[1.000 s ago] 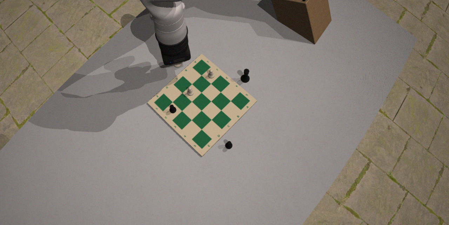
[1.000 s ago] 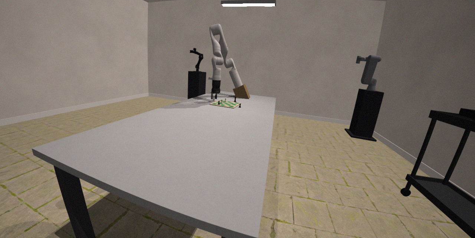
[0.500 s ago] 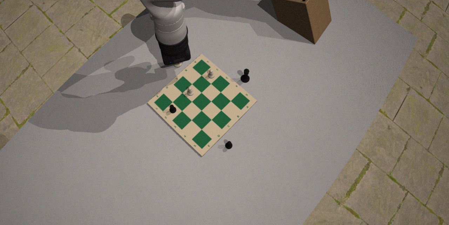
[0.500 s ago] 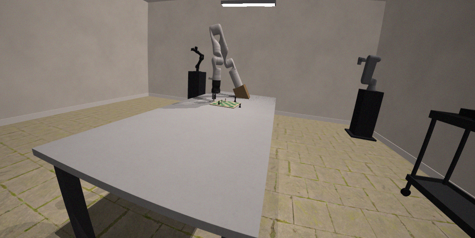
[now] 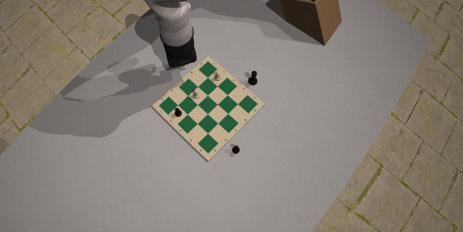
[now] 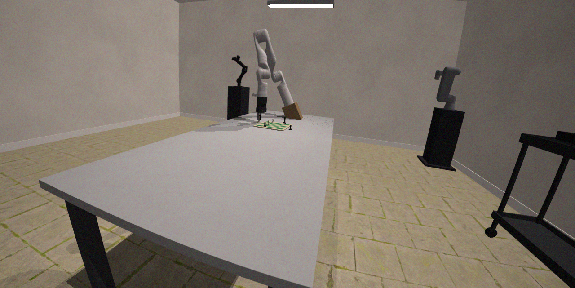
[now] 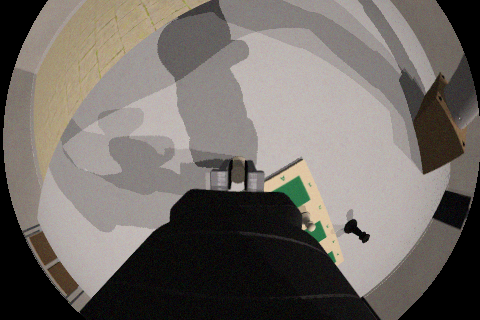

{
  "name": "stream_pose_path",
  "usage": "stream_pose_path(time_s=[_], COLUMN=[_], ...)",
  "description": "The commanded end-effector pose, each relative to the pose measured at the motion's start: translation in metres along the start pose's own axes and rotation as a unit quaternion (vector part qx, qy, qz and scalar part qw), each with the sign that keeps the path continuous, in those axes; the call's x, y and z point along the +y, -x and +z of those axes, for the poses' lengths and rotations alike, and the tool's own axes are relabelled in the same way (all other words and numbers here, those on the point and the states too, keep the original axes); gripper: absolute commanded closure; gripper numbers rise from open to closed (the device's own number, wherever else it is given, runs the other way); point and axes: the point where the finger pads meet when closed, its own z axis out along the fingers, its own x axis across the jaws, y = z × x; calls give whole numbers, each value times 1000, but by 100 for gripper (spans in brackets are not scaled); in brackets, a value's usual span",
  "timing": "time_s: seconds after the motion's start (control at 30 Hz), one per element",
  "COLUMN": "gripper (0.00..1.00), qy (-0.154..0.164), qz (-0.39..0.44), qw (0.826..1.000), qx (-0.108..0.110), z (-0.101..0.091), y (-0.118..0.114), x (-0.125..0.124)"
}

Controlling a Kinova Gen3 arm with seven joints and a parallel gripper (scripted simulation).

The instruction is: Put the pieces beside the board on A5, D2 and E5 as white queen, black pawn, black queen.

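From above, my grey arm hides my claw (image 5: 183, 65), which hangs just off the far-left edge of the tan-and-green chequered board (image 5: 208, 108); only a sliver of the cream-white queen (image 5: 183, 66) shows under my black wrist, standing on the grey surface (image 5: 307, 139). This view alone lays out the rest: the tall black queen (image 5: 253, 78) beside the board's far-right edge, the small round-headed black pawn (image 5: 235, 149) beside its near-right edge, two white pawns and one black pawn on the squares. The surface stretches wide to the right and near side of the board.

From the room camera, everything is tiny: my claw (image 6: 258, 116) points straight down at the board's left end, and the long surface runs toward the viewer.

Through my wrist camera, my claw (image 7: 234, 175) is pinched narrow around the white queen's top, its fingers pressed close on either side. The board's corner sits just right, and the black queen well beyond it.
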Motion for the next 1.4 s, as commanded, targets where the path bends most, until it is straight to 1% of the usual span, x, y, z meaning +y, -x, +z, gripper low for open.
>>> stream_pose_path(time_s=[0.0, 0.57, 0.7, 0.83, 1.07, 1.13, 1.27, 1.37], gripper=[100, 100, 100, 100, 100, 100, 100, 100], qy=[1, 1, 1, 1, 1, 1, 1, 1], qz=[0, 0, 0, 0, 0, 0, 0, 0], qw=[1000, 1000, 1000, 1000, 1000, 1000, 1000, 1000], qx=[-1, -1, -1, -1, -1, -1, -1, -1], z=[-1, -1, -6, -22, -63, -63, -84, -95], y=[0, 0, 0, 0, 0, 0, 0, 0], x=[0, 0, 0, 0, 0, 0, 0, 0])
